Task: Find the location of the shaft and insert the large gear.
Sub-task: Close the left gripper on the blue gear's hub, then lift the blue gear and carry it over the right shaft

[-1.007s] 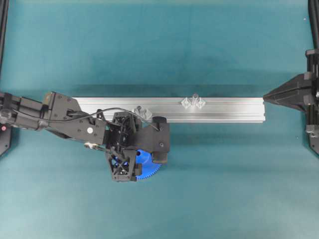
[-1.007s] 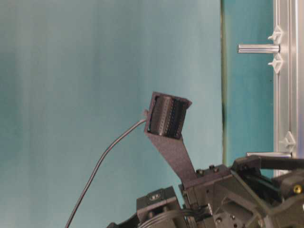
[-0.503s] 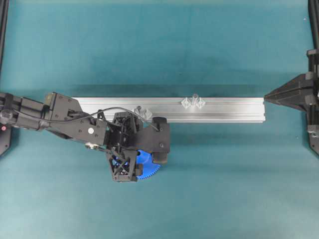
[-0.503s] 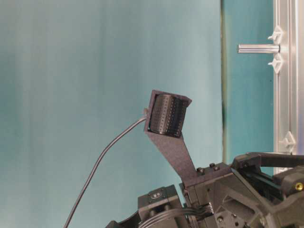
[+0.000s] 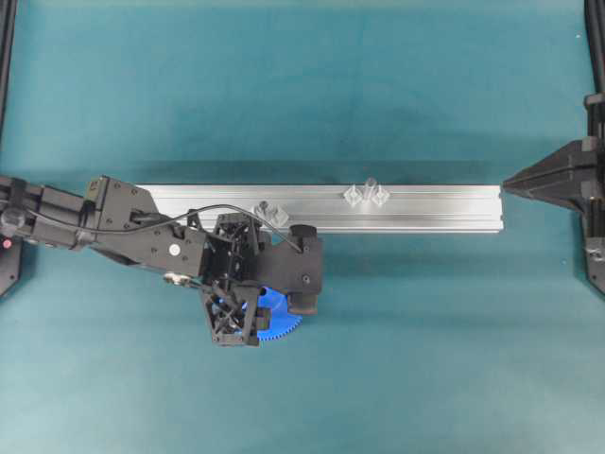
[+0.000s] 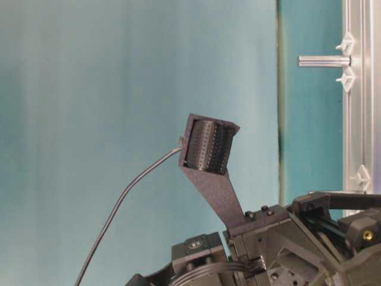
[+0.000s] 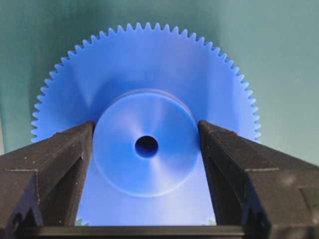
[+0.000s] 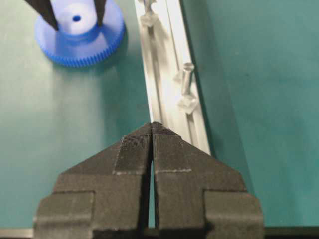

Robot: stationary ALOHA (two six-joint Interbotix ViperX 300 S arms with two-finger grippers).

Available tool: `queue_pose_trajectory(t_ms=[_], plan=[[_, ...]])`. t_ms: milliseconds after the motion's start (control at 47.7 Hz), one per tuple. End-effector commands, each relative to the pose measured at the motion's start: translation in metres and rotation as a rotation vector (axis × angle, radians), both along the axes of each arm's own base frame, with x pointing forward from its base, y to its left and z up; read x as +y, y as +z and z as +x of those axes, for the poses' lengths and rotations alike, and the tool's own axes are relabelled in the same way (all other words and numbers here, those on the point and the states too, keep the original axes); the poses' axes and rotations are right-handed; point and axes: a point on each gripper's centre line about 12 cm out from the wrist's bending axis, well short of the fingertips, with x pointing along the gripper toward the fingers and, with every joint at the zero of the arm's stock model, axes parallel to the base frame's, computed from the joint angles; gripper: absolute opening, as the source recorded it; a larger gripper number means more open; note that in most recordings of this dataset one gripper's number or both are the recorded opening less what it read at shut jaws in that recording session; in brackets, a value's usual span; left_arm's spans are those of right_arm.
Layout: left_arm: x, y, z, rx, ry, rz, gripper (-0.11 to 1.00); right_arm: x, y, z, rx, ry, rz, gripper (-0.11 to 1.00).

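Left fingers (image 7: 50, 164) clamped on the large gear (image 7: 144, 99) hub at 3 and 9 o'clock; right fingers (image 8: 132, 149) pinched together, holding nothing.

Teal tabletop (image 5: 397, 85), evenly lit; teal backdrop (image 6: 119, 89), possibly wall.
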Motion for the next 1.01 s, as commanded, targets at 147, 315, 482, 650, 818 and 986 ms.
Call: queue_pose_trajectory(t_ms=[147,315,482,650,818,986], plan=[[0.0,0.022,0.011,-0.065,0.0,-0.008,0.7,0.0,0.002,0.001,-0.013,-0.005,0.01,0.0],[-0.001,0.042,0.019,-0.122,-0.001,-0.014,0.7,0.0,0.003,-0.001,-0.022,-0.005,0.009,0.0],[-0.002,0.068,0.026,-0.163,-0.004,-0.016,0.7,0.0,0.004,-0.004,-0.033,-0.007,0.008,0.0],[0.002,0.1,0.026,-0.161,-0.061,0.022,0.7,0.0,0.005,-0.006,-0.038,-0.007,0.008,0.0],[0.017,0.14,0.03,-0.201,-0.106,0.066,0.7,0.001,0.005,-0.007,-0.047,-0.005,0.007,0.0],[0.038,0.173,0.038,-0.277,-0.108,0.103,0.7,0.0,0.005,-0.008,-0.053,-0.007,0.007,0.0]])
